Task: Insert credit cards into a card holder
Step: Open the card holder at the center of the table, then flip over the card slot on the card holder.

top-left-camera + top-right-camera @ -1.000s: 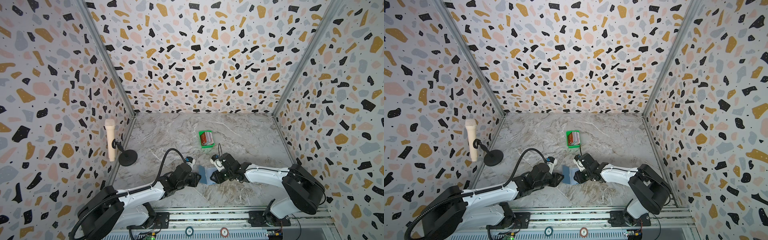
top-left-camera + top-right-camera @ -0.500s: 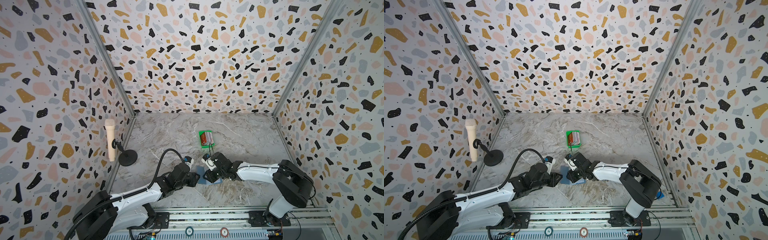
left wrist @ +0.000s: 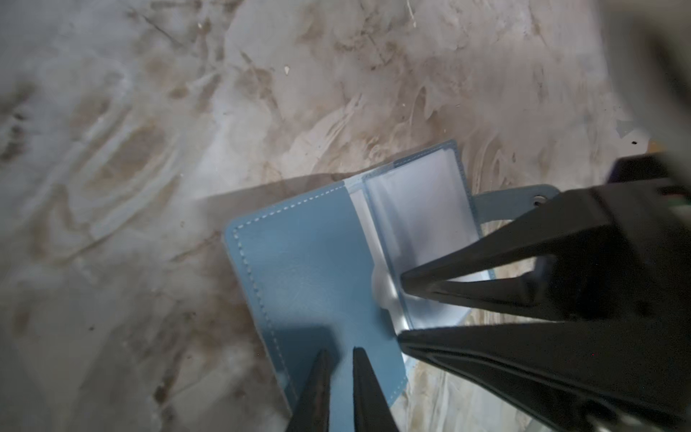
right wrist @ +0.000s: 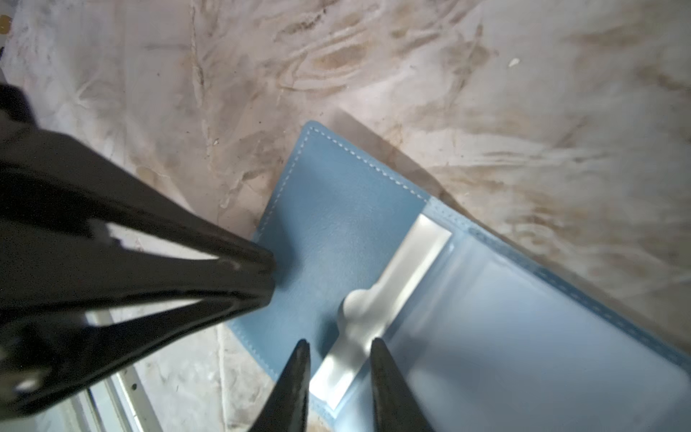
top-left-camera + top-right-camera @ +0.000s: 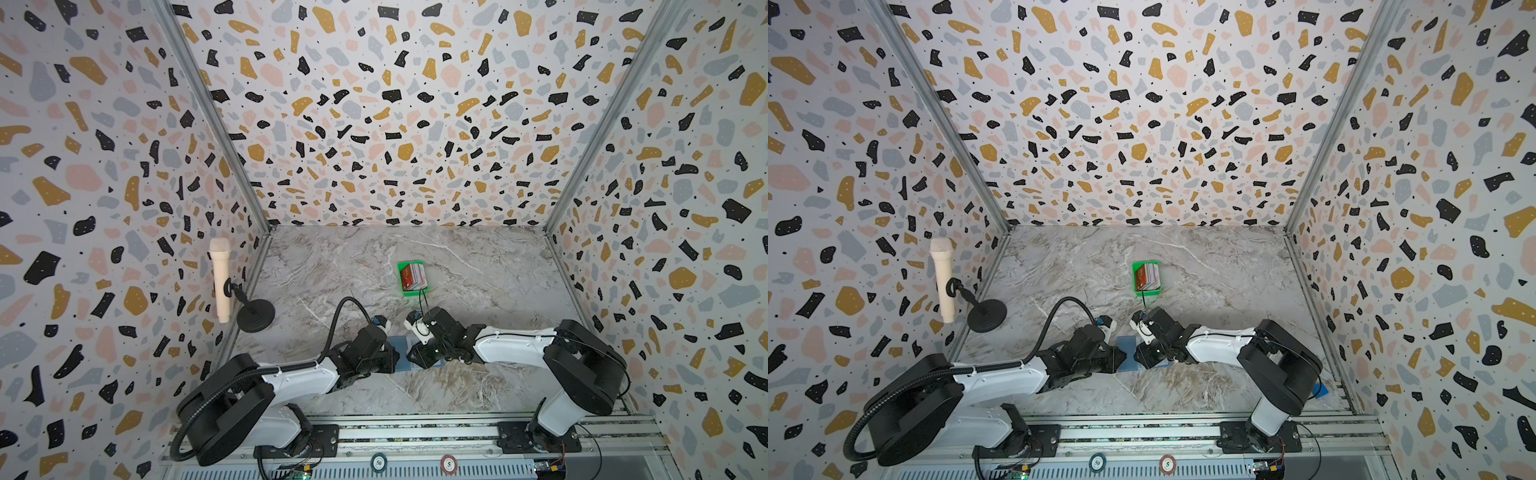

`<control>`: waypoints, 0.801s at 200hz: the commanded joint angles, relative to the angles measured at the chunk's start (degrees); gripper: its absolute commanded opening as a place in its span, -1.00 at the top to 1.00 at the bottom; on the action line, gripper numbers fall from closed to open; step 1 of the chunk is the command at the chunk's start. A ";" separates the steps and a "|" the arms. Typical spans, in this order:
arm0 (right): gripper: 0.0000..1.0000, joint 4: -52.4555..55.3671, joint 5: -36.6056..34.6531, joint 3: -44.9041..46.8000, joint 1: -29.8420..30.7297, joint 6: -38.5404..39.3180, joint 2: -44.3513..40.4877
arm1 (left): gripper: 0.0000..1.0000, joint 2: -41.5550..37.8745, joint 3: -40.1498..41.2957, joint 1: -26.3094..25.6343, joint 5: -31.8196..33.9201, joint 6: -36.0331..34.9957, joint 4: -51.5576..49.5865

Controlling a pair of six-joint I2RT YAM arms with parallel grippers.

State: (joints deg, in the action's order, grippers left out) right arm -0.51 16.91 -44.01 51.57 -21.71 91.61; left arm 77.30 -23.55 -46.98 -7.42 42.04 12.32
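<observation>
The card holder (image 5: 400, 345) (image 5: 1126, 345), a dusty-blue wallet, lies opened flat on the marble near the front, between my two grippers. My left gripper (image 3: 342, 351) (image 5: 395, 355) is shut, its tips down on the plain blue cover (image 3: 306, 262) with nothing between them. My right gripper (image 4: 340, 342) (image 5: 411, 357) is open, its fingers straddling the edge of the clear sleeve (image 4: 504, 318) near the fold. The snap tab (image 3: 523, 194) sticks out on the right side. The credit cards (image 5: 413, 276) (image 5: 1148, 277) stand stacked in a green tray, behind both grippers.
The green tray (image 5: 409, 293) sits mid-table. A cream microphone (image 5: 219, 282) on a black round stand (image 5: 255, 316) is by the left wall. Terrazzo walls close in three sides; the arms' mounting rail (image 5: 415, 432) runs along the front.
My right gripper slid left onto the card holder's sleeve side. My left gripper's jaws closed down over the blue cover. The card holder opened out flatter.
</observation>
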 commanded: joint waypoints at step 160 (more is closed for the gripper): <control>-0.10 8.39 -10.56 -4.00 -4.40 2.75 2.75 | 1.00 1.85 -1.76 -0.17 0.76 -3.19 0.70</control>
State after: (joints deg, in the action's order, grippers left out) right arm 5.52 8.56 -47.97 46.00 -18.31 93.97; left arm 78.59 -24.05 -46.98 -6.79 39.77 12.23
